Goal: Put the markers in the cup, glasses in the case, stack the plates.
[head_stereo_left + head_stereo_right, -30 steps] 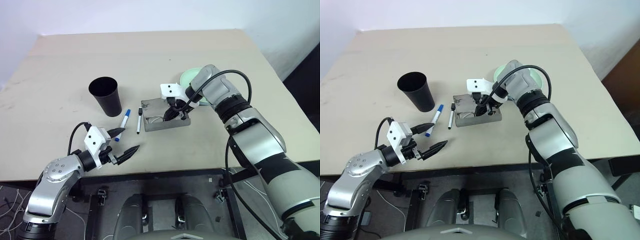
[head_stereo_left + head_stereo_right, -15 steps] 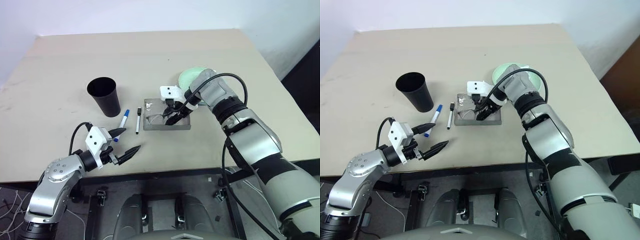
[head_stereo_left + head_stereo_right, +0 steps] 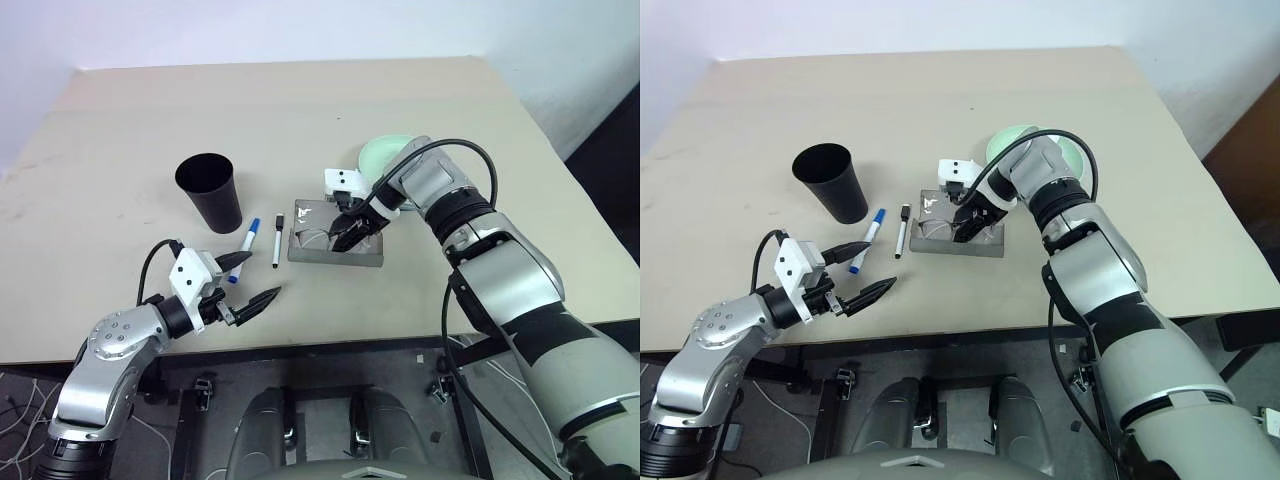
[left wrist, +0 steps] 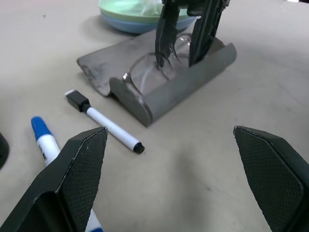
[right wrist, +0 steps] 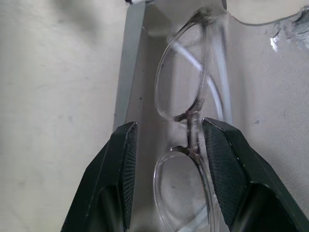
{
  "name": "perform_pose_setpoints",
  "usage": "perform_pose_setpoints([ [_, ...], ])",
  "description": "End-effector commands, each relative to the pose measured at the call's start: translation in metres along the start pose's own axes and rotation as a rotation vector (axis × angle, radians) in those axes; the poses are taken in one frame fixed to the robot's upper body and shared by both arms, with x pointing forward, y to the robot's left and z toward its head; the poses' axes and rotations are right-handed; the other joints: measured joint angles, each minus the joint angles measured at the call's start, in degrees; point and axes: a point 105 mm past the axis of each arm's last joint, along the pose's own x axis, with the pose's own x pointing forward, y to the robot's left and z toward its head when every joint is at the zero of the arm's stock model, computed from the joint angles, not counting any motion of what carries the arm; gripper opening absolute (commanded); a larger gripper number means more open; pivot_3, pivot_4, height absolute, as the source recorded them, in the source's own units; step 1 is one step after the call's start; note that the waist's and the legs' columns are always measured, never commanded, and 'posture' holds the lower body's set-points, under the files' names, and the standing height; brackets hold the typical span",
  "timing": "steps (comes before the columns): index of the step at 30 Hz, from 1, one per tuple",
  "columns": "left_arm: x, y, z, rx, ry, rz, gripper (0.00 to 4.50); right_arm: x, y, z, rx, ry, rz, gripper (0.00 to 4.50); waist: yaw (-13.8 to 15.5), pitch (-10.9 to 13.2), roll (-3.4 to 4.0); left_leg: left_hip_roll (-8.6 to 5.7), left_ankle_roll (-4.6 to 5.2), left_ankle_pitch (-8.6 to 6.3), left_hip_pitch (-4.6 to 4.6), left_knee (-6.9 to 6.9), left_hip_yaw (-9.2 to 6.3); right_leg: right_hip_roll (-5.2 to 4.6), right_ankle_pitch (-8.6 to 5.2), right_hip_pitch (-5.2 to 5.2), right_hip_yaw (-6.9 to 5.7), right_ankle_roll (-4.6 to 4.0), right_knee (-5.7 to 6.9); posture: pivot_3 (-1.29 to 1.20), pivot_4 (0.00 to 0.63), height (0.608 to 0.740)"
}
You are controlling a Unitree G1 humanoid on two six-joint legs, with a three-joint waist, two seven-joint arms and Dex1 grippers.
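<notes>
- Two arms over the worktop (image 3: 420, 90); landmark for all places = case (image 3: 335, 240), grey, lying open near the worktop's middle.
- Change, approx. one sec.: right gripper (image 5: 166, 145) was pinched shut inside the case; its jaws now stand part-open, one on each side of the bridge of the glasses (image 5: 186, 121), no grip on them seen.
- Glasses now lie in the case trough, lenses along its length, frame resting against the inner wall. Case looks shifted a little on the worktop vs. a sec. ago.
- Meaning, as a judgement: glasses step looks delivered and let go; lid not yet shut; right arm would need to back out before closing.
- Left gripper (image 3: 250, 283): jaws spread wide, nothing held, hovering near the worktop's front edge, well to the left of the case and nearer the robot; unchanged over the sec.
- Markers: black-cap marker (image 3: 277, 240) just left of the case, blue-cap marker (image 3: 247, 240) next beyond it; both flat on the worktop, not yet in the cup.
- Cup (image 3: 211, 190): upright, farther left of the case, past both markers.
- Plates (image 4: 130, 14): stacked behind the case, mint green on light blue; something pale sits on top, unclear what.
- Writing/brands: none legible on any item.
</notes>
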Motion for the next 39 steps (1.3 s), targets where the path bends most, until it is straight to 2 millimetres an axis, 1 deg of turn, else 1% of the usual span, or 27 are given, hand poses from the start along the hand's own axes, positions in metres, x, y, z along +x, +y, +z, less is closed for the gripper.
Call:
perform_pose_setpoints([
  [1,0.002,-0.001,0.010,0.027,-0.034,-0.010,4.40,-0.015,-0.002,0.025,-0.043,-0.062,-0.029,2.24,-0.01,0.00,0.00,0.00,0.00,0.00,0.00,0.00,0.00,0.00,0.00,0.00,0.00,0.00,0.00,0.00,0.150,0.701],
  [10,0.003,-0.001,0.010,0.025,-0.035,-0.013,4.40,-0.024,-0.006,0.033,0.000,-0.095,-0.067,2.24,-0.01,0.00,0.00,0.00,0.00,0.00,0.00,0.00,0.00,0.00,0.00,-0.01,0.00,0.00,0.00,0.00,0.150,0.701],
  [12,0.004,-0.001,0.010,0.023,-0.035,-0.012,4.40,-0.030,-0.012,0.038,0.022,-0.147,-0.121,2.24,0.04,0.00,0.00,0.00,0.00,0.00,-0.01,0.00,0.00,0.00,0.00,-0.02,0.00,0.00,0.00,0.00,0.150,0.701],
  [15,0.003,-0.002,0.009,0.021,-0.035,-0.010,4.40,-0.038,-0.020,0.040,0.051,-0.209,-0.191,2.24,0.02,0.00,0.00,0.00,-0.01,0.00,-0.02,0.00,0.00,-0.01,0.00,-0.03,0.00,0.00,0.00,0.00,0.150,0.701],
  [16,0.003,-0.002,0.010,0.021,-0.036,-0.008,4.40,-0.041,-0.021,0.042,0.061,-0.239,-0.204,2.07,0.02,0.00,0.00,0.00,-0.02,-0.01,-0.04,0.00,0.00,-0.01,0.00,-0.05,0.01,0.00,0.00,0.00,0.150,0.701],
  [18,0.002,-0.001,0.010,0.026,-0.036,-0.002,4.40,-0.051,-0.033,0.050,0.086,-0.337,-0.312,1.69,0.01,0.00,0.00,0.00,-0.02,-0.01,-0.04,-0.02,0.00,0.00,0.00,-0.06,0.01,-0.01,0.00,0.00,0.150,0.701],
  [20,0.002,-0.001,0.010,0.031,-0.034,0.000,4.40,-0.058,-0.044,0.053,0.121,-0.394,-0.414,1.09,0.00,0.00,0.00,0.00,-0.02,-0.01,-0.05,-0.02,0.00,-0.01,0.00,-0.07,0.01,-0.01,0.00,0.00,0.150,0.701],
  [23,0.002,0.001,0.013,0.034,-0.039,0.000,4.40,-0.057,-0.051,0.046,0.151,-0.424,-0.477,0.07,-0.03,0.00,0.00,0.00,-0.04,-0.02,-0.06,-0.02,0.00,-0.01,0.00,-0.07,0.03,-0.02,-0.01,0.00,0.150,0.701],
  [25,0.003,0.002,0.013,0.036,-0.039,0.000,4.40,-0.055,-0.056,0.042,0.191,-0.438,-0.513,0.03,-0.05,0.00,0.00,0.00,-0.02,0.00,-0.07,-0.02,0.01,-0.01,0.00,-0.08,0.05,-0.02,-0.01,0.00,0.150,0.701],
  [27,0.004,0.003,0.014,0.044,-0.038,-0.005,4.40,-0.050,-0.064,0.030,0.215,-0.397,-0.594,0.03,-0.10,0.00,0.00,0.00,0.00,0.01,-0.07,-0.02,0.01,0.00,0.00,-0.07,0.05,-0.02,-0.01,0.00,0.150,0.701],
  [31,0.006,0.004,0.017,0.047,-0.046,-0.010,4.40,-0.041,-0.072,0.012,0.179,-0.295,-0.691,0.03,-0.07,0.00,0.00,-0.01,0.02,0.02,-0.07,-0.02,0.04,0.01,0.01,-0.05,0.01,0.00,0.00,0.00,0.150,0.701],
  [34,0.007,0.004,0.016,0.052,-0.044,-0.013,4.40,-0.036,-0.075,0.005,0.181,-0.274,-0.723,0.03,-0.08,0.01,0.01,-0.02,0.05,0.04,-0.07,-0.02,0.09,0.04,0.01,-0.05,0.02,0.02,0.00,0.00,0.150,0.701],
  [36,0.007,0.004,0.016,0.054,-0.043,-0.012,4.40,-0.032,-0.075,-0.005,0.161,-0.220,-0.738,0.03,-0.08,0.01,0.01,0.00,0.05,0.05,-0.07,-0.02,0.10,0.07,0.02,-0.06,0.02,0.02,0.01,0.00,0.150,0.701],
  [39,0.007,0.002,0.015,0.053,-0.041,-0.012,4.40,-0.025,-0.071,-0.020,0.136,-0.124,-0.691,0.03,-0.09,0.01,0.01,0.01,0.04,0.07,-0.05,-0.02,0.11,0.11,0.02,-0.05,0.02,0.03,0.03,0.00,0.150,0.701],
])
